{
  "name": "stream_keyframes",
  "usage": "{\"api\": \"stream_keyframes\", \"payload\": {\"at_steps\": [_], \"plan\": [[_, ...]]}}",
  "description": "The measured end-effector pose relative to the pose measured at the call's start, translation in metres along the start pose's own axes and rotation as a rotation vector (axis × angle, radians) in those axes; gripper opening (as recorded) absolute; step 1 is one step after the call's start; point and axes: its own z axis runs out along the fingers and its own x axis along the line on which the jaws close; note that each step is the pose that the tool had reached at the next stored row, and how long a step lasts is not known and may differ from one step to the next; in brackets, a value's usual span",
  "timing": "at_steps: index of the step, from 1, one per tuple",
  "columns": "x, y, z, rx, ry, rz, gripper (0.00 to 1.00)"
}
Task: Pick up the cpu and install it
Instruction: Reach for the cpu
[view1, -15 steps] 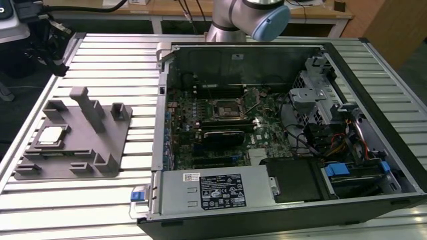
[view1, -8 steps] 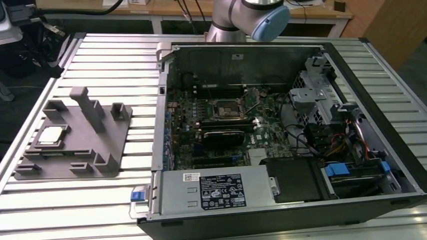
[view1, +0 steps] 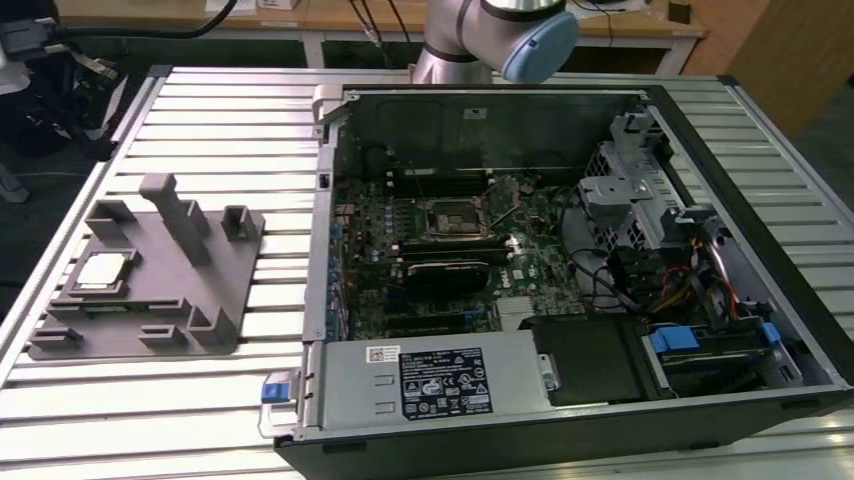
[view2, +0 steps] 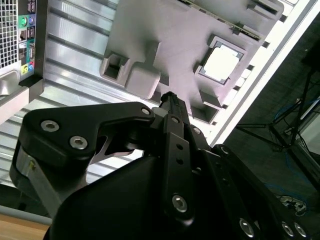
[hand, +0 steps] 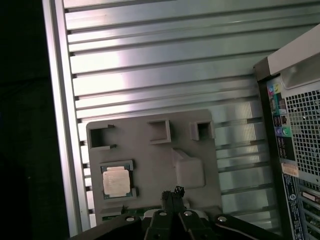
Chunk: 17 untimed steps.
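The cpu (view1: 104, 272), a small square chip with a pale metal top, lies flat in a recess of the grey fixture block (view1: 160, 300) at the exterior view's left. It shows in both wrist views, cpu (view2: 221, 65) and cpu (hand: 116, 181). My gripper (hand: 172, 192) hangs well above the fixture block (hand: 150, 155), apart from the cpu and off to its side. Its fingertips (view2: 169, 98) meet with nothing between them. The black-framed socket (view1: 454, 218) sits on the motherboard inside the open computer case (view1: 561, 400).
The case lies on its side on a ribbed metal table (view1: 214, 120), with a power supply (view1: 427, 380), cables and drive bays inside. The fixture has upright posts (view1: 174, 215). The case's rear ports (hand: 280, 125) are close by. The table edge (hand: 60, 125) runs beside the fixture.
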Motion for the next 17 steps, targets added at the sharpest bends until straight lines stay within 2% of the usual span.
{"api": "stream_keyframes", "payload": {"at_steps": [17], "plan": [[0.019,-0.007,0.0172,0.0,0.0,0.001,0.11]]}}
